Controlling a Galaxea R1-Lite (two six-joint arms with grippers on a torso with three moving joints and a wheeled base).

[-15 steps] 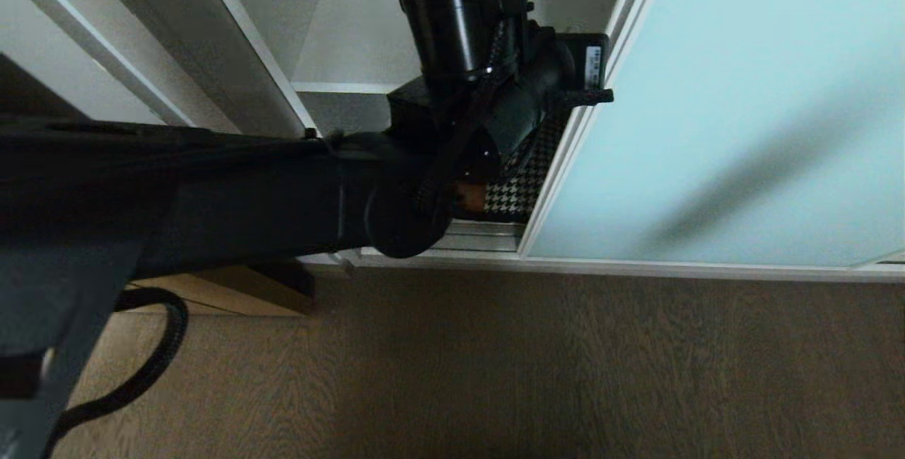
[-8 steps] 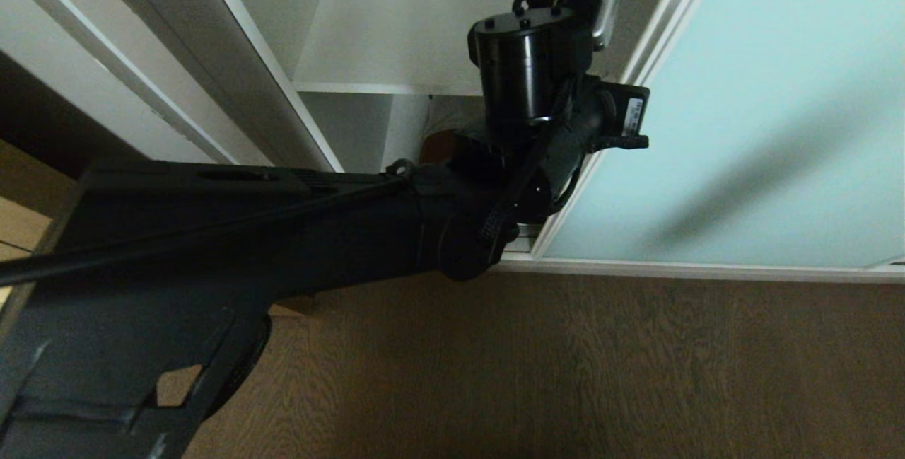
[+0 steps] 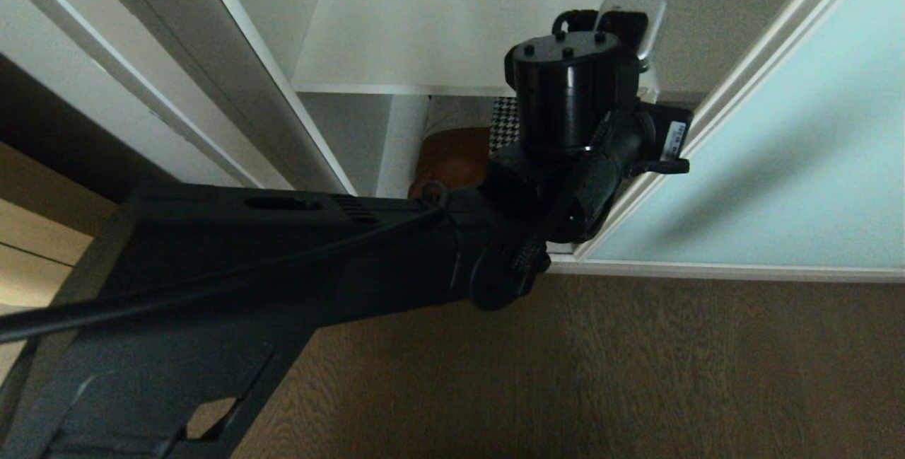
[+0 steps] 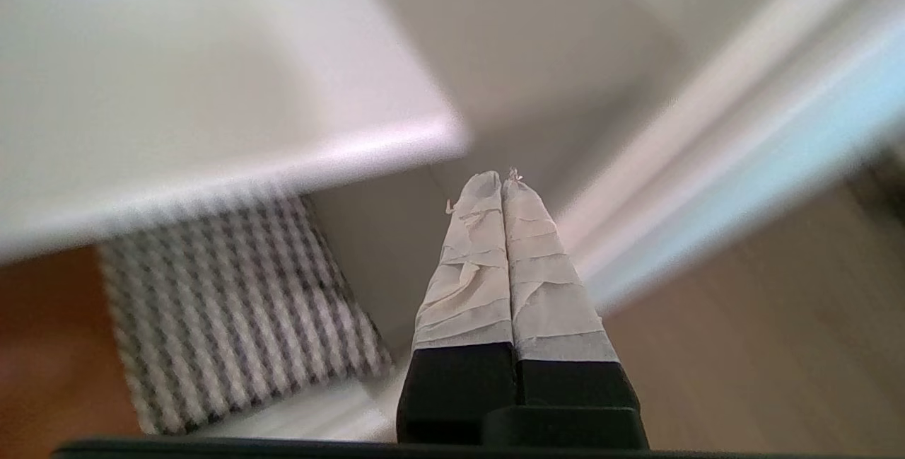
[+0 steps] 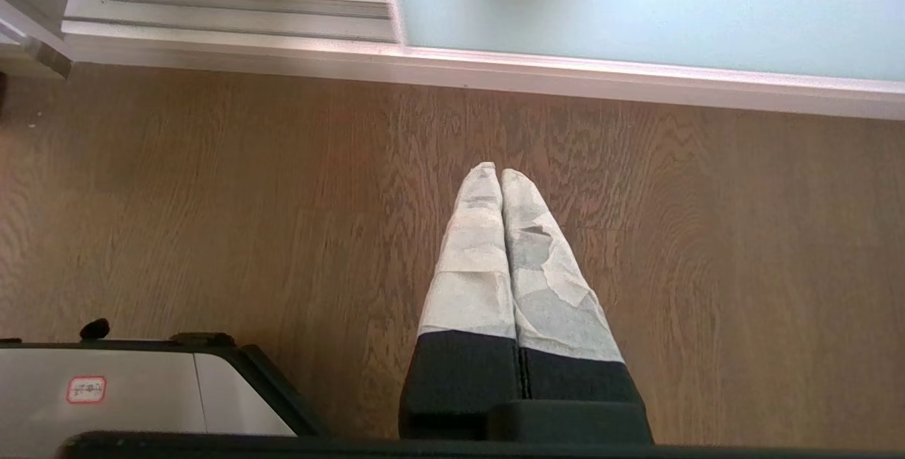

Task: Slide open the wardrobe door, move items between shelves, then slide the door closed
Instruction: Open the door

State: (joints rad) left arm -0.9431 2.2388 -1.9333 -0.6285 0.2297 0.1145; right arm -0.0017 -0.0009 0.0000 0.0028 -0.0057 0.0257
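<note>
While the left gripper has its two taped fingers pressed flat together with nothing between them, it sits in the open gap of the wardrobe, tips aimed into the compartment. Just off one side of the fingers is the cushion, houndstooth part nearest and the tan leather part further out, lying on the compartment's bottom board under the white shelf. It isn't touching the fingers. On the fingers' other side runs the silver-white frame of the sliding wardrobe door, close by but I can't tell if there's contact.

From the head camera the left arm reaches across and into the opening, wrist right beside the door's edge, and the cushion peeks out behind it below the shelf.

Right gripper hangs way back from all that, fingers together too and empty, over the wood floor, with the door's bottom rail ahead of it.
</note>
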